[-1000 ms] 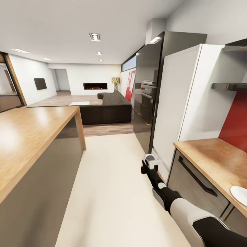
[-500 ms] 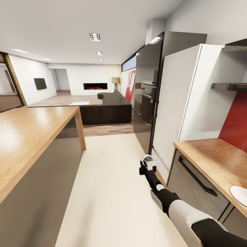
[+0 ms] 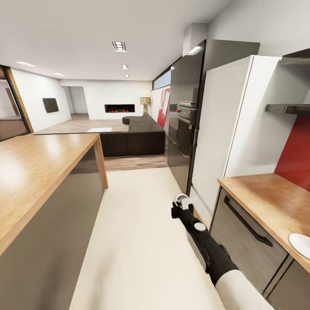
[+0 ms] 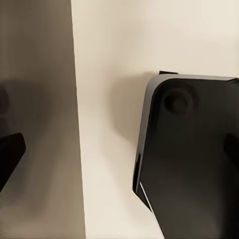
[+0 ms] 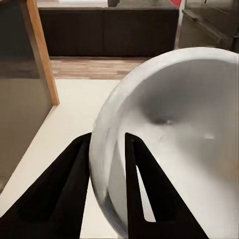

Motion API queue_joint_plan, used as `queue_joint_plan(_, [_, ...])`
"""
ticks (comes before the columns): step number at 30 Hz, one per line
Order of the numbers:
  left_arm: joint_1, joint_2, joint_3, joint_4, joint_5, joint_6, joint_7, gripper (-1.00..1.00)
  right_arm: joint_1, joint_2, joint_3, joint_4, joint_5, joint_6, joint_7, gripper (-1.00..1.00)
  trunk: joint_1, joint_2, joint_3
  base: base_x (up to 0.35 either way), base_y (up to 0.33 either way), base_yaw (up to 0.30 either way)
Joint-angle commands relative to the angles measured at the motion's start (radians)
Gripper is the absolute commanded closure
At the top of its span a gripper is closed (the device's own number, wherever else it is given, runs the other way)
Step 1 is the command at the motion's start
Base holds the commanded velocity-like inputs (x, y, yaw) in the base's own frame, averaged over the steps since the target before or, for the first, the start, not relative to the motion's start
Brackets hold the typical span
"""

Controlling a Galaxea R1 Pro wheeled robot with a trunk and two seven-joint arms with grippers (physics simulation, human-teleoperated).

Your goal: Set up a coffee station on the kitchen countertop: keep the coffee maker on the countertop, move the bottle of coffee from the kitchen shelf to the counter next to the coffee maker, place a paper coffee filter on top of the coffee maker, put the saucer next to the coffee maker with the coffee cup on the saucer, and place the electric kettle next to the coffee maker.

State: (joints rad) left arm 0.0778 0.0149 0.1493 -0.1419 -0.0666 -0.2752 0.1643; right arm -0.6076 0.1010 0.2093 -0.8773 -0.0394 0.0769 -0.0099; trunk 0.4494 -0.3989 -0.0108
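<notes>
My right gripper (image 3: 178, 209) hangs low over the floor beside the white fridge, shut on the rim of a white coffee cup (image 3: 184, 199). In the right wrist view the cup (image 5: 169, 124) looms large, and the right gripper (image 5: 108, 142) pinches its wall with one finger inside and one outside. A white saucer (image 3: 301, 244) lies on the wooden countertop (image 3: 267, 193) at the right edge. In the left wrist view the left gripper (image 4: 124, 144) points down at the floor, its dark fingers (image 4: 11, 154) spread wide and empty. The coffee maker, bottle, filter and kettle are out of view.
A long wooden island (image 3: 38, 168) runs along the left. On the right stand a white fridge (image 3: 232, 129), a dark oven tower (image 3: 185, 120) and a grey drawer front (image 3: 245, 224). A wall shelf (image 3: 287, 108) hangs above the counter. My dark base (image 4: 194, 164) sits on the pale floor.
My right arm has changed its pose, carrying the cup a little left. The camera and the rest of the room have stayed put.
</notes>
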Motion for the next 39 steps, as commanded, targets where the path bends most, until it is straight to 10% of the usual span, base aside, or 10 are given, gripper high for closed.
queue_joint_plan(1, [0.0, 0.0, 0.006, -0.002, -0.007, -0.002, 0.001, -1.0, 0.017, 0.0, 0.001, -0.043, -0.005, 0.032, 0.001, 1.0, 0.001, -0.001, -0.001, 0.0, 0.0, 0.0])
queue_joint_plan(6, [0.0, -0.005, 0.007, -0.001, -0.007, -0.002, 0.001, -1.0, 0.211, 0.001, -0.005, -0.489, -0.002, 0.349, -0.046, 1.0, 0.001, -0.001, -0.001, 0.0, 0.0, 0.0])
queue_joint_plan(15, [0.0, 0.0, 0.006, -0.002, -0.007, -0.002, 0.001, -1.0, 0.273, 0.0, -0.041, -0.661, -0.004, 0.638, -0.191, 1.0, 0.001, -0.001, -0.001, 0.0, 0.0, 0.0])
queue_joint_plan(21, [0.0, -0.004, 0.008, -0.001, -0.006, -0.001, 0.001, -1.0, 0.273, -0.003, -0.166, -0.663, 0.001, 0.672, -0.193, 1.0, 0.001, -0.001, -0.001, 0.0, 0.0, 0.0])
queue_joint_plan(28, [0.0, -0.001, 0.009, -0.001, -0.007, -0.001, 0.001, -1.0, 0.273, -0.003, -0.196, -0.655, 0.148, 0.67, -0.236, 1.0, 0.001, -0.001, -0.001, 0.0, 0.0, 0.0])
queue_joint_plan(39, [0.0, -0.005, 0.011, -0.002, -0.006, -0.002, 0.001, -1.0, 0.273, 0.0, -0.216, -0.65, 0.169, 0.669, -0.242, 1.0, 0.001, -0.001, -0.001, 0.0, 0.0, -0.033])
